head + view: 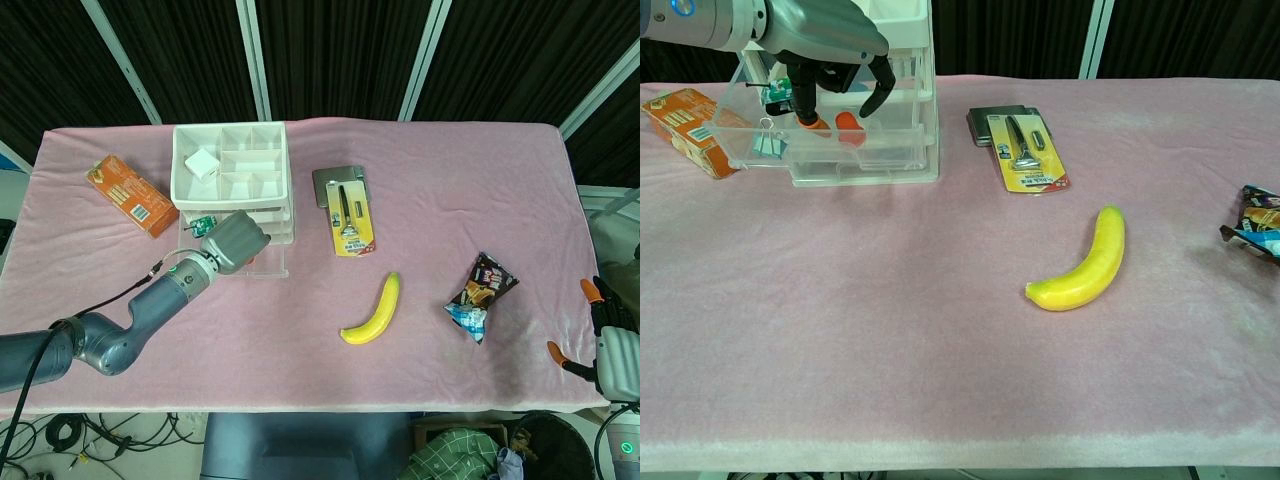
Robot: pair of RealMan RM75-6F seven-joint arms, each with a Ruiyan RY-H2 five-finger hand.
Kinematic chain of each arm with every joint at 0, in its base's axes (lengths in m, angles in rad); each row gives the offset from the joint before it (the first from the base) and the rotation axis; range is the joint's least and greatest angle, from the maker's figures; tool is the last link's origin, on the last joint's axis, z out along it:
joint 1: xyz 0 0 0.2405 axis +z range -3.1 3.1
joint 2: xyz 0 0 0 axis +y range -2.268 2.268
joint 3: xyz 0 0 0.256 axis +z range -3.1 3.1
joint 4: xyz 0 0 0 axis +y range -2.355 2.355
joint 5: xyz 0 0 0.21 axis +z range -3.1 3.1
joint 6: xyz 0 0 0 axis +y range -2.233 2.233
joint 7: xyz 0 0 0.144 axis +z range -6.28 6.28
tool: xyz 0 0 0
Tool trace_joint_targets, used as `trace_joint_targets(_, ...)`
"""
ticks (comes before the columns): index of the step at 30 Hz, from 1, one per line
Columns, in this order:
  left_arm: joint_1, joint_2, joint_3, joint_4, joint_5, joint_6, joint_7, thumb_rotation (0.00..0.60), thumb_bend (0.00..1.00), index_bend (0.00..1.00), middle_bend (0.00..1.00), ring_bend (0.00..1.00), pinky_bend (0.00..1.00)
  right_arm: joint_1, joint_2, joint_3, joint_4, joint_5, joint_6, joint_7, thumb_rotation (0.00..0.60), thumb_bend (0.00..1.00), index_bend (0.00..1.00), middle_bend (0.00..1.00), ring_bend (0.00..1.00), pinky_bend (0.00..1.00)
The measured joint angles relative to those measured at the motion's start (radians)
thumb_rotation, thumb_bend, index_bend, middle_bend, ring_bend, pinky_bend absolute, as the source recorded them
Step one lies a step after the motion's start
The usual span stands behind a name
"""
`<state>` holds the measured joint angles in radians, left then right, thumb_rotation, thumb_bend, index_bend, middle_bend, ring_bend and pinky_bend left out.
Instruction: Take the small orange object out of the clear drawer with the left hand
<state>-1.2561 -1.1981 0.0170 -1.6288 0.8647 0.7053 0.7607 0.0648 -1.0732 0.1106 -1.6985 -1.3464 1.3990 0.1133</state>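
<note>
The small orange object [849,128] lies inside the pulled-out clear drawer [865,165], the bottom one of a white drawer unit [230,165]. My left hand [830,45] hovers over the drawer with its fingers [803,100] pointing down into it on either side of the object. The fingers stay apart and hold nothing. In the head view the left hand [236,242] covers part of the drawer's inside, so the object is partly hidden there. My right hand [612,345] hovers at the table's right edge with its fingers spread and nothing in it.
The drawer also holds a binder clip [767,143] and a green item [780,90]. An orange box [130,195] lies left of the unit. To the right are a razor pack [350,215], a banana [375,310] and a snack bag [480,295].
</note>
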Motion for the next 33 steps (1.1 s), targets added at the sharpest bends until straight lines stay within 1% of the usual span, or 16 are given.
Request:
trace_joint_targets(21, -0.009, 0.002, 0.017, -0.010, -0.013, 0.012, 0.006, 0.600, 0.22, 0.48, 1.00, 1.00, 1.00, -0.001, 0.001, 0.000, -0.002, 0.000, -0.001, 0.002, 0.600, 0.16, 0.00, 0.00, 0.00, 0.12)
trace_joint_targets(26, -0.012, 0.001, 0.019, -0.009, -0.015, 0.012, 0.006, 0.600, 0.24, 0.48, 1.00, 1.00, 1.00, 0.000, 0.002, 0.000, -0.002, 0.001, -0.001, 0.003, 0.600, 0.16, 0.00, 0.00, 0.00, 0.12)
trace_joint_targets(33, -0.015, -0.005, 0.024, -0.007, -0.022, 0.011, 0.007, 0.600, 0.24, 0.48, 1.00, 1.00, 1.00, 0.000, 0.002, 0.000, -0.002, 0.001, -0.002, 0.005, 0.600, 0.15, 0.00, 0.00, 0.00, 0.12)
